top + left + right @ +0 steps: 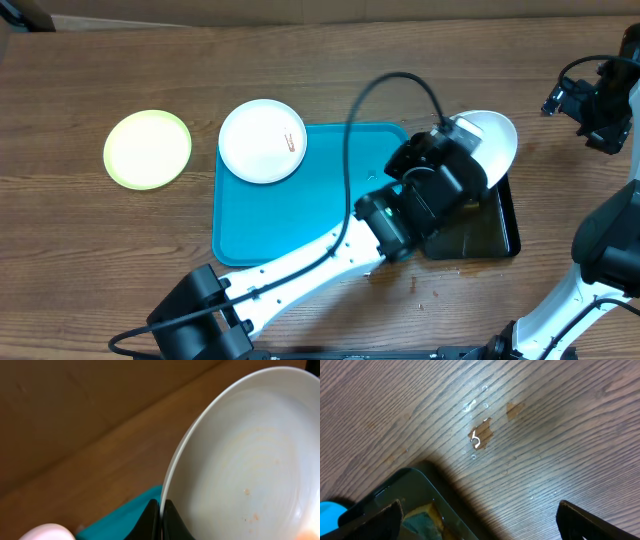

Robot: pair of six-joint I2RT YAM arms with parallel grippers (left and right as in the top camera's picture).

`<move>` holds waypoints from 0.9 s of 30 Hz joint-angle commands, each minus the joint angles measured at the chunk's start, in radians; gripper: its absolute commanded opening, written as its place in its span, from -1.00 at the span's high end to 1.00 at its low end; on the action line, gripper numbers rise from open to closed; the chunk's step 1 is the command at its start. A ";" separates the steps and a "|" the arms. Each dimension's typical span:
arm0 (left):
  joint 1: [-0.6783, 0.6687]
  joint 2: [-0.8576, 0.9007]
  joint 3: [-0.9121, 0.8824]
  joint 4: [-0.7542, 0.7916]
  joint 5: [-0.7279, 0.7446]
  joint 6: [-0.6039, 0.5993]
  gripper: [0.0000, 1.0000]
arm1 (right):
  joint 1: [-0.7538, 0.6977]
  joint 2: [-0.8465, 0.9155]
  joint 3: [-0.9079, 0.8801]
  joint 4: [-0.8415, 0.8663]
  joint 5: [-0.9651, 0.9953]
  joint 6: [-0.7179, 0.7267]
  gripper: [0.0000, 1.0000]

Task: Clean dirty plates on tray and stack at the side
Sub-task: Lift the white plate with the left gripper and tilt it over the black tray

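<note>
My left gripper (pixel 162 516) is shut on the rim of a white plate (pixel 250 455), which it holds tilted on edge. Faint orange specks dot the plate's inside. From overhead, this plate (pixel 488 140) hangs over the far end of the black tray (pixel 505 232), just right of the turquoise tray (pixel 270 225). A second white plate (pixel 262 140) with a red smear lies on that tray's far left corner. A yellow-green plate (pixel 147 148) lies on the table further left. My right gripper (pixel 480 527) stands open above bare wood, holding nothing, at the table's right edge.
The black tray (pixel 395 487) holds dark water and a yellow-and-green sponge (pixel 422 519). Wet spots (pixel 480 437) mark the wood beside it. My left arm (pixel 300 265) crosses the turquoise tray's near edge. A brown wall runs behind the table.
</note>
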 commanded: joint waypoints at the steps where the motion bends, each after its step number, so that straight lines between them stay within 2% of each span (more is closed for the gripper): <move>1: -0.036 -0.028 0.024 0.058 -0.170 0.218 0.92 | -0.002 -0.024 0.013 0.003 0.002 0.004 -1.00; 7: -0.084 -0.028 0.024 0.190 -0.221 0.463 0.92 | -0.002 -0.024 0.013 0.003 0.002 0.004 -1.00; 15: -0.130 -0.028 0.024 0.358 -0.282 0.637 0.92 | -0.002 -0.024 0.013 0.003 0.002 0.004 -1.00; 24: -0.127 -0.028 0.024 0.389 -0.286 0.638 0.92 | -0.002 -0.024 0.013 0.003 0.002 0.004 -1.00; 27: -0.127 -0.028 0.024 0.386 -0.287 0.601 0.92 | -0.002 -0.024 0.013 0.003 0.002 0.004 -1.00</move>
